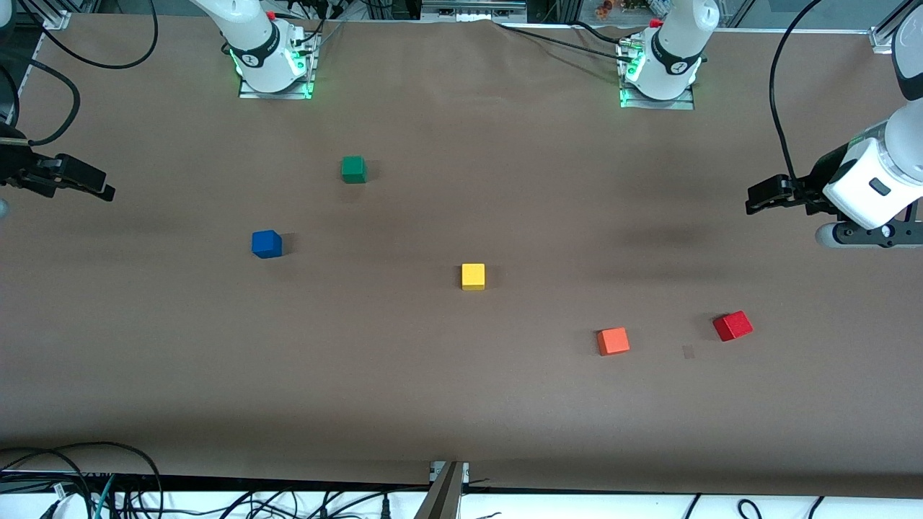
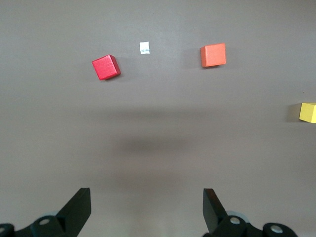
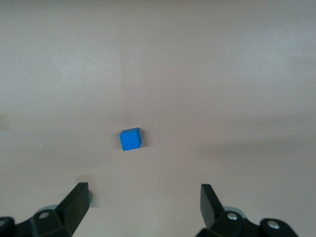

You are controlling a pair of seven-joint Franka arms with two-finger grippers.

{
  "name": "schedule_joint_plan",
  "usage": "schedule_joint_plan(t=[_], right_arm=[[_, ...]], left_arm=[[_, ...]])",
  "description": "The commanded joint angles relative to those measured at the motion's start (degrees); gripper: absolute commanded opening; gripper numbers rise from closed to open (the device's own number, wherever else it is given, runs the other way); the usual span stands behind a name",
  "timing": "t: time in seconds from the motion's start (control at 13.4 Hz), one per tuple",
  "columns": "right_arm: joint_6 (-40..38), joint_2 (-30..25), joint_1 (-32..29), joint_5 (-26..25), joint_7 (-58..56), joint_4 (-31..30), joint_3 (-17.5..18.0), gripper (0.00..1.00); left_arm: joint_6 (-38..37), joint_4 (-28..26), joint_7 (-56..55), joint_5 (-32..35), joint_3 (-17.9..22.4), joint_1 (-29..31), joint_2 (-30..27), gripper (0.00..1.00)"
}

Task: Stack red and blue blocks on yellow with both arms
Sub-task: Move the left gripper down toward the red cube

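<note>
The yellow cube [image 1: 473, 276] sits mid-table. The blue cube [image 1: 267, 244] lies toward the right arm's end, and the red cube [image 1: 732, 326] lies toward the left arm's end, nearer the front camera. My left gripper [image 1: 754, 201] hangs open and empty over the left arm's end of the table. Its wrist view [image 2: 147, 207] shows the red cube [image 2: 106, 67] and the edge of the yellow cube [image 2: 308, 112]. My right gripper [image 1: 107, 192] hangs open and empty over the right arm's end. Its wrist view [image 3: 144, 205] shows the blue cube [image 3: 130, 138].
An orange cube [image 1: 613, 341] lies beside the red one, toward the yellow cube; it also shows in the left wrist view [image 2: 213, 55]. A green cube [image 1: 353, 169] lies farther from the front camera than the blue one. A small white scrap [image 2: 144, 48] lies between red and orange.
</note>
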Motion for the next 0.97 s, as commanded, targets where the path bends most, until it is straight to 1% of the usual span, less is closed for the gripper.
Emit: schedule_joint_plan(t=[0.0, 0.3, 0.52, 0.6, 0.75, 0.9], right_arm=[[-0.65, 0.04, -0.15, -0.9, 0.11, 0.78, 0.72, 1.0], [-0.83, 0.04, -0.14, -0.91, 0.11, 0.7, 0.81, 1.0], [-0.91, 0.04, -0.14, -0.91, 0.11, 0.7, 0.81, 1.0], [-0.91, 0.04, -0.14, -0.91, 0.11, 0.7, 0.81, 1.0], [-0.91, 0.04, -0.14, -0.82, 0.11, 0.7, 0.81, 1.0], [-0.91, 0.04, -0.14, -0.82, 0.11, 0.7, 0.81, 1.0]], left_arm=[[-1.25, 1.96, 0.4, 0.53, 0.2, -0.03, 0.91, 1.0], [-1.25, 2.4, 0.4, 0.44, 0.2, -0.03, 1.35, 1.0], [-0.73, 3.45, 0.58, 0.44, 0.38, 0.05, 3.45, 1.0], [-0.46, 3.97, 0.67, 0.36, 0.81, 1.01, 4.68, 1.0], [2.68, 4.24, 0.67, 0.79, 0.91, 1.99, 8.01, 1.0], [9.35, 3.54, 0.23, 3.68, 1.08, 2.77, 11.18, 1.0]])
